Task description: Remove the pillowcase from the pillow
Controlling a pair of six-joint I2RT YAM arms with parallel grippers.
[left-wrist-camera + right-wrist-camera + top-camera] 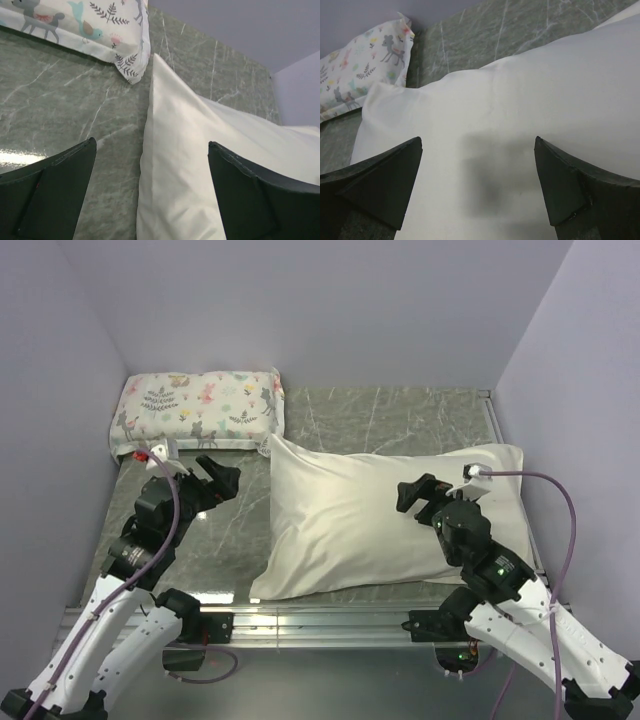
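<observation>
The cream, slightly shiny thin fabric pillowcase (370, 525) lies on the green marble-patterned table (400, 410), with the plump white rectangular pillow (503, 458) lying behind its left end. The left gripper (222, 478) hangs beside its left edge, fingers spread. The right gripper (418, 495) hovers above it, fingers likewise apart.

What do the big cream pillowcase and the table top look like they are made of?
The pillowcase looks like thin woven cloth, cream with a slight satin sheen and soft creases; cotton or polyester, I cannot tell. The table top looks like green marble or a marble-print laminate: pale veins, glossy glare near the front edge.
</observation>
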